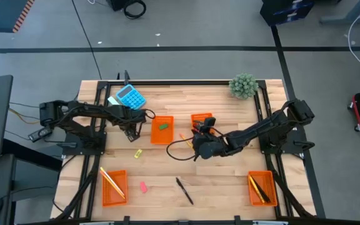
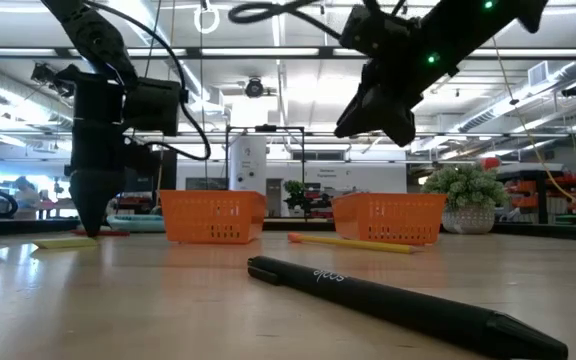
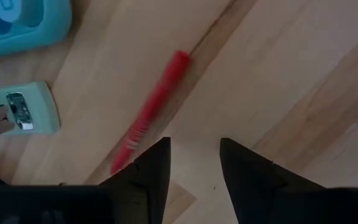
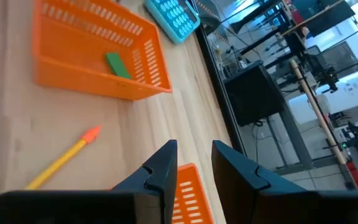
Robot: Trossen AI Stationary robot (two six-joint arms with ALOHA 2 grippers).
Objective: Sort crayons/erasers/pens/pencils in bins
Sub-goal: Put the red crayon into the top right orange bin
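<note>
Writing: the black pen (image 2: pixel 398 297) lying nearest the low camera carries pale lettering on its barrel, too small to read; the blue calculator (image 1: pixel 130 97) shows keys but no legible marks. Four orange bins on the wooden table (image 1: pixel 230 181). Centre-left bin (image 1: pixel 162 129) holds one green eraser (image 4: pixel 117 65). The centre-right bin (image 1: pixel 201 120) is partly hidden by the right arm, contents not clear. Near-left bin (image 1: pixel 114 187) holds long yellow-orange pencils (image 1: pixel 112 184); near-right bin (image 1: pixel 262 187) holds yellow and dark sticks, kind not certain. Loose on the table: a yellow eraser (image 1: pixel 138 153), a pink eraser (image 1: pixel 143 186), a pencil (image 4: pixel 64 158) beside the centre-left bin, and a red crayon (image 3: pixel 151 109). Left gripper (image 3: pixel 194 162) is low over the table between calculator and centre-left bin, jaws apart, nothing between them, crayon just beside one finger. Right gripper (image 4: pixel 194 165) hangs above the table by the centre-right bin, jaws apart and empty.
</note>
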